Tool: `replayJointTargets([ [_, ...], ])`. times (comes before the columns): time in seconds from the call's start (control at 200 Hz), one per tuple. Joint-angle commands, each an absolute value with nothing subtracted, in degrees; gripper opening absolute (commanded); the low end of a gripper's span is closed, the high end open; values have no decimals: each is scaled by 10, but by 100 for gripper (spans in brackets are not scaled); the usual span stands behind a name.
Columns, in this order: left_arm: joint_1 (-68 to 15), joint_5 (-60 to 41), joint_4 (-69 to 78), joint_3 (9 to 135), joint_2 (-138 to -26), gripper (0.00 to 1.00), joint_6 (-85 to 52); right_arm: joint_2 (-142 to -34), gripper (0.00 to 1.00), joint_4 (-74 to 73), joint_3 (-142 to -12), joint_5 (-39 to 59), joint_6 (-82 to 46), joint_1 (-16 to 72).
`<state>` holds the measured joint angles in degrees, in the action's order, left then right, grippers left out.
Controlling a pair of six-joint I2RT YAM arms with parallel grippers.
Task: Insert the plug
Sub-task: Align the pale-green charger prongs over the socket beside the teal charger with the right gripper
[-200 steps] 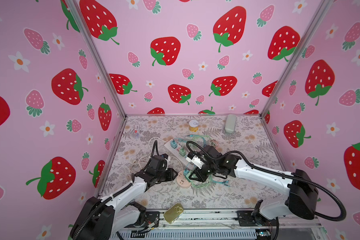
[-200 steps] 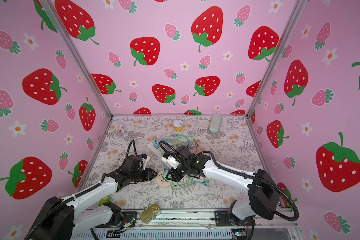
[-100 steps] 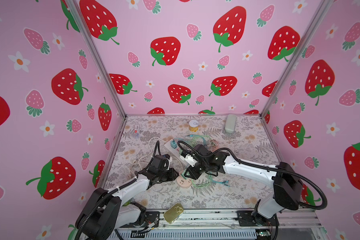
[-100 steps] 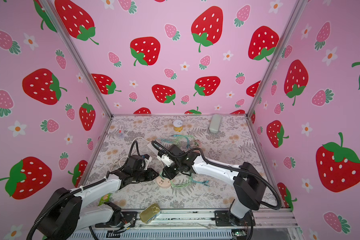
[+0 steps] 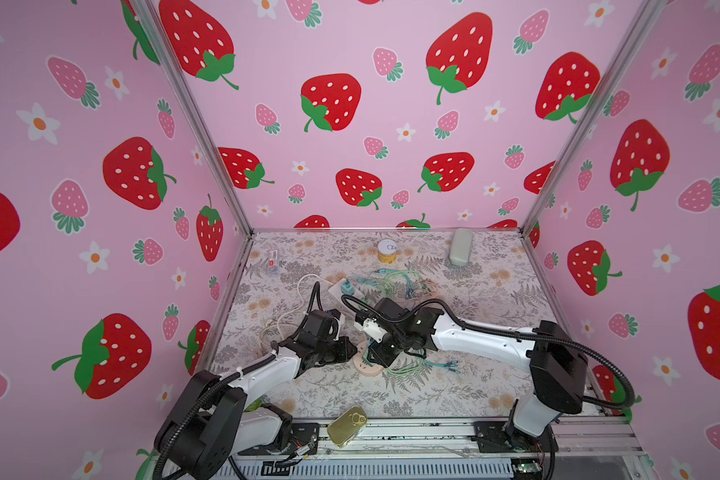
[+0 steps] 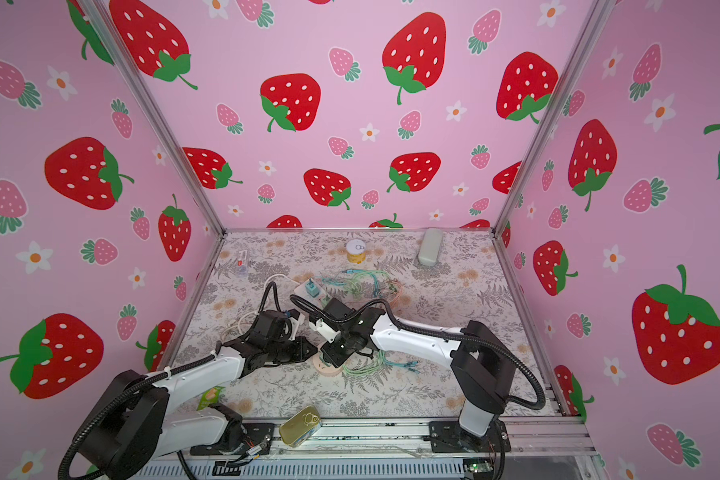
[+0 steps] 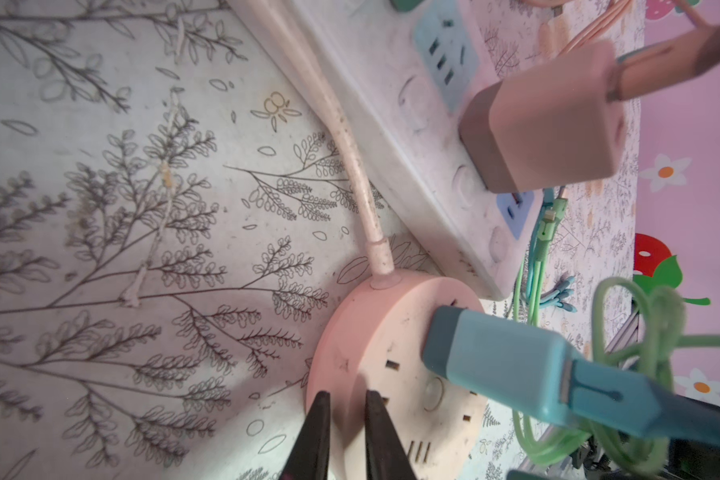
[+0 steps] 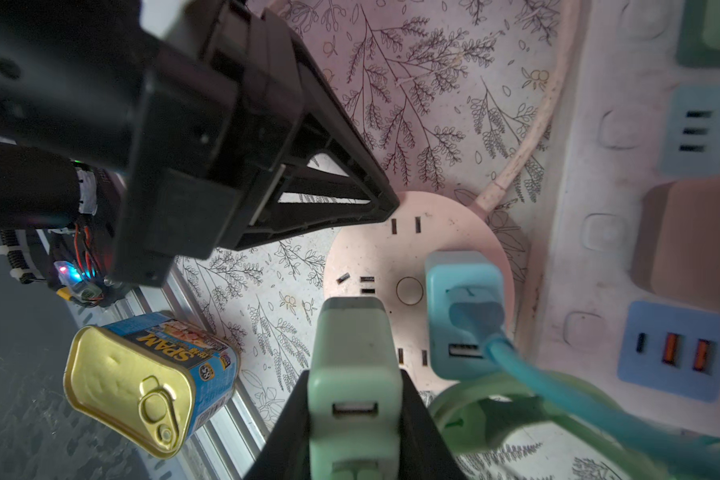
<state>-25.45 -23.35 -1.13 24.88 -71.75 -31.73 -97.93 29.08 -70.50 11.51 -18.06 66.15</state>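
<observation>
Can brand: "SPAM" in yellow capitals on the blue side wrapper of the can (image 8: 150, 382), read in the right wrist view.
Can badge: a small round dark badge beside the brand word carries two digits, too blurred to be sure of.
Can small print: more coloured lettering on the wrapper, too small to read.
Can in both top views: at the lower middle of the frame (image 5: 347, 426) (image 6: 300, 426), only its gold lid shows.
Yellow roll (image 5: 387, 251) (image 6: 356, 251): upper middle of the tabletop (image 5: 474, 395), a dark mark on its white top, not legible.
Small packet (image 5: 272, 262) (image 6: 244, 261): upper left of the tabletop, a red label, too small to read.
</observation>
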Motion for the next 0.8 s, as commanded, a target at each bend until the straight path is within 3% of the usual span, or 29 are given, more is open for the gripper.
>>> replayJointTargets([
  [0.0,-257,-241,-8,247,-726,18,-316,-996,3,309,-723,86,-186,672],
  [0.795,-257,-236,-7,228,-717,17,-315,-1043,0,331,-762,22,-196,695],
])
